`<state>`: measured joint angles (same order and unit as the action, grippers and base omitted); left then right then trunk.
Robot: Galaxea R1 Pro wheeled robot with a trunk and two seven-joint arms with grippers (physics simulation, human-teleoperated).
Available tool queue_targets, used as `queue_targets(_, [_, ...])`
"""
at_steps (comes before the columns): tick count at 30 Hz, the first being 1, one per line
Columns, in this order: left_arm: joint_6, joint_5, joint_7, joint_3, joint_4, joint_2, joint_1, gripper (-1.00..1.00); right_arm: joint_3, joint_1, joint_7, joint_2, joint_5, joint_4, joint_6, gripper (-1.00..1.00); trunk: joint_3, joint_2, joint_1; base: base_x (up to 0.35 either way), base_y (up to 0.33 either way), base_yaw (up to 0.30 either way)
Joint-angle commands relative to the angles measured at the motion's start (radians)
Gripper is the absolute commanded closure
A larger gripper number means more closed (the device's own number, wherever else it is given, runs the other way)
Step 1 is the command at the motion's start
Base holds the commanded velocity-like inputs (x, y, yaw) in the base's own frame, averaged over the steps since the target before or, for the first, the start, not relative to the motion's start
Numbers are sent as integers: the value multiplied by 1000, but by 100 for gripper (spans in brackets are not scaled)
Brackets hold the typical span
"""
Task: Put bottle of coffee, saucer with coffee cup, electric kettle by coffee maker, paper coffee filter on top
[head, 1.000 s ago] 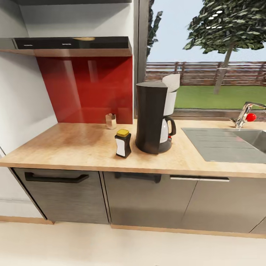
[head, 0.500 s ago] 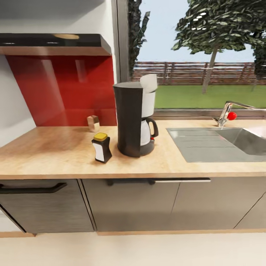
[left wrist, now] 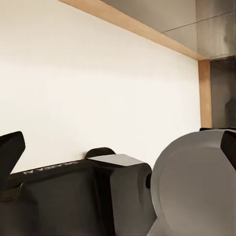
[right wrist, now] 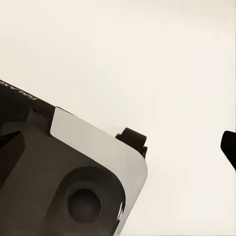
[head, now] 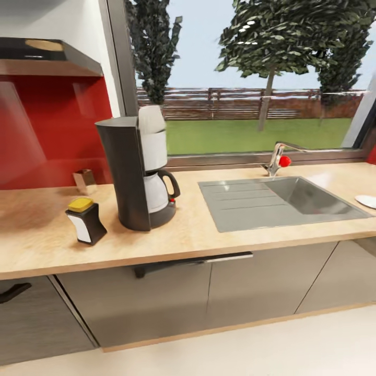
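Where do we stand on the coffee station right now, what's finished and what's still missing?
Done: the black coffee maker stands on the wooden countertop with a white paper filter on top, and the dark yellow-lidded coffee bottle sits beside it. In hand: nothing visible. Left: saucer, cup and electric kettle; a white dish edge past the steel sink may be the saucer.

Head camera looks forward and slightly down across the countertop (head: 209, 235) toward the window (head: 245, 94), standing near the cabinet fronts (head: 172, 292); both wrist cameras face down, close over the robot base (left wrist: 98, 196) and pale floor (right wrist: 123, 59), the floor common to all three views.
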<state>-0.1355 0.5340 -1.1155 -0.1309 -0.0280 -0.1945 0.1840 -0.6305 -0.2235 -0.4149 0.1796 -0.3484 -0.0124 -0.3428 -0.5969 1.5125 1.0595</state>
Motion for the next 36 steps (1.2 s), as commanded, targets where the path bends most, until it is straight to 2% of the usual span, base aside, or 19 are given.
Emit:
queue_targets(1, [-10, 6, -1, -8, 0, 0, 0, -100, -8, -1, -5, 0, -11, -1, -2, -100, -1, 0, 0, 17, -301, -259])
queue_targets(6, [-10, 6, -1, -8, 0, 0, 1, -100, -8, -1, -5, 0, -11, -1, -2, -100, -1, 0, 0, 8, -240, -259])
queue_targets(13, [-10, 6, -1, -9, 0, 0, 1, -100, -8, -1, -5, 0, -11, -1, -2, -100, -1, 0, 0, 2, -56, -251])
queue_targets(17, [-10, 6, -1, -9, 0, 0, 1, -100, -8, -1, -5, 0, -11, -1, -2, -100, -1, 0, 0, 13, -155, -98])
queue_targets(26, [-10, 6, -1, -8, 0, 0, 0, -100, -8, -1, -5, 0, -11, -1, -2, -100, -1, 0, 0, 82, -284, -43])
queue_targets(36, [-10, 6, -1, -7, 0, 0, 1, -100, -9, -1, -5, 0, -11, -1, -2, -100, -1, 0, 0, 93, -300, -253])
